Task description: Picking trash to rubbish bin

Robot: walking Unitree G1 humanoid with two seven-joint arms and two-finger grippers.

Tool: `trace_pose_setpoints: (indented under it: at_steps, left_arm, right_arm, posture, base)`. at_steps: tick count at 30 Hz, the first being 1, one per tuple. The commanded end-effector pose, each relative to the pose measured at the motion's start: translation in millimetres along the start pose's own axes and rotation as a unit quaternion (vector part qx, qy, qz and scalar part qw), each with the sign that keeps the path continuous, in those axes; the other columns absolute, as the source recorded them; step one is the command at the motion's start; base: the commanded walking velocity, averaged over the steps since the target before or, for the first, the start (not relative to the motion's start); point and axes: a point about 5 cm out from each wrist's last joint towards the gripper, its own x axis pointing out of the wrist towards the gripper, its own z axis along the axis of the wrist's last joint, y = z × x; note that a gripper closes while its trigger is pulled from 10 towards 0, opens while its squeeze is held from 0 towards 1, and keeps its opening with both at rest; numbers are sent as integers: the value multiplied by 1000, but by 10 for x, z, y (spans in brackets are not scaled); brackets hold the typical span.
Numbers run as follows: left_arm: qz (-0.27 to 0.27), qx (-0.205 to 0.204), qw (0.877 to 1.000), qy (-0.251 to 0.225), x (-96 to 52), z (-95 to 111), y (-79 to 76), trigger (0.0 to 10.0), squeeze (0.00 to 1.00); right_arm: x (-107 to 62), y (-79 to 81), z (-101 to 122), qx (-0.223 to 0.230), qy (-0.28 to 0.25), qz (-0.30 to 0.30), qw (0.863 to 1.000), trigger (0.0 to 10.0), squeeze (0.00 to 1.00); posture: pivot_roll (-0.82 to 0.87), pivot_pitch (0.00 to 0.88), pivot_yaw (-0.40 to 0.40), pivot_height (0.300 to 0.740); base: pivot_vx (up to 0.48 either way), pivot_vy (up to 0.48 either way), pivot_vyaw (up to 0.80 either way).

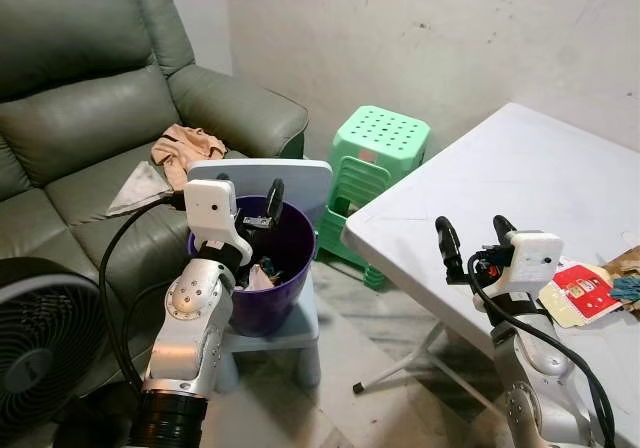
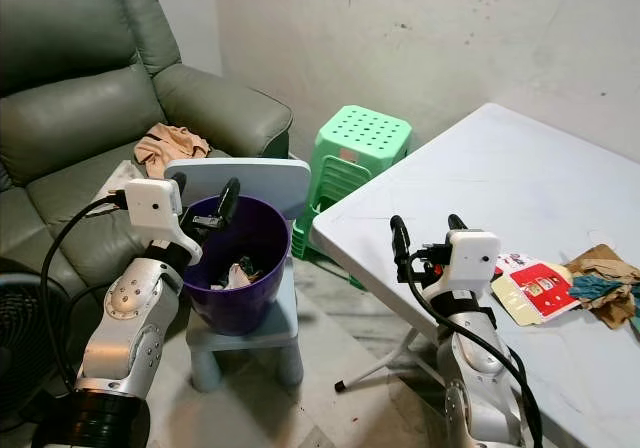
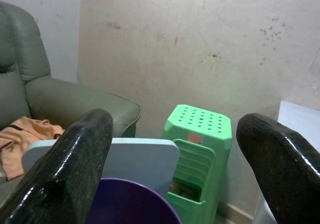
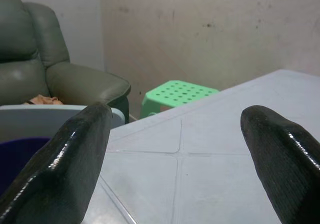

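Purple rubbish bin [image 1: 262,268] stands on a small grey-blue child's chair [image 1: 290,320], near left of scene, in front of the grey-green sofa [image 1: 90,108]. Bin already holds scraps; white and dark pieces are visible inside, not identifiable.

Left gripper [image 1: 246,194] hovers over the bin's near-left rim, fingers spread apart, nothing between them. Left wrist view confirms this: both black fingers [image 3: 65,169] stand wide, with the purple rim [image 3: 130,201] and the chair back [image 3: 145,156] beyond them.

Right gripper [image 2: 428,236] is held above the near-left corner of the white folding table [image 2: 520,168], fingers apart and empty. In the right wrist view the bare tabletop [image 4: 210,154] lies past the open fingers.

Trash still on the table: a red-and-white carton [image 2: 530,286] lies flat just right of the right gripper, near it but not touching. Further right, at the table's near-right edge, crumpled brown paper [image 2: 600,268] with a blue-green scrap [image 2: 600,288] on it.

Other items: green plastic stools [image 1: 375,173] stacked against the far wall, between sofa and table. Peach-coloured cloth [image 1: 185,150] and a grey triangular piece [image 1: 140,188] on the sofa seat. Black fan [image 1: 40,338] at near-left edge.
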Motion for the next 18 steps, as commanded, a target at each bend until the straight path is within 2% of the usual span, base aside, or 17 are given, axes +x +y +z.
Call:
trace_pose_setpoints:
  at_steps: [1, 7, 11, 18]
  left_arm:
    - [4, 3, 1000, 1, -11, 20, 21, 10000, 0]
    - [11, -1, 1000, 6, -8, 20, 62, 10000, 0]
    - [17, 1, 1000, 13, -12, 15, 87, 10000, 0]
    - [22, 5, 999, 27, -25, -10, 72, 10000, 0]
  right_arm:
    - [-4, 8, 44, -4, -7, 0, 1000, 10000, 0]
    - [-3, 22, 33, -2, -3, 0, 1000, 10000, 0]
    - [-4, 41, 26, 0, -1, -1, 1000, 10000, 0]
    - [-11, 62, 11, 1, 3, -2, 1000, 10000, 0]
  posture:
    - [-5, 20, -63, 740]
    - [0, 31, -62, 740]
    - [4, 39, -61, 740]
    - [8, 48, -62, 740]
  base:
    - [0, 0, -788]
    - [0, 0, -788]
    - [0, 480, -788]
    - [0, 0, -788]
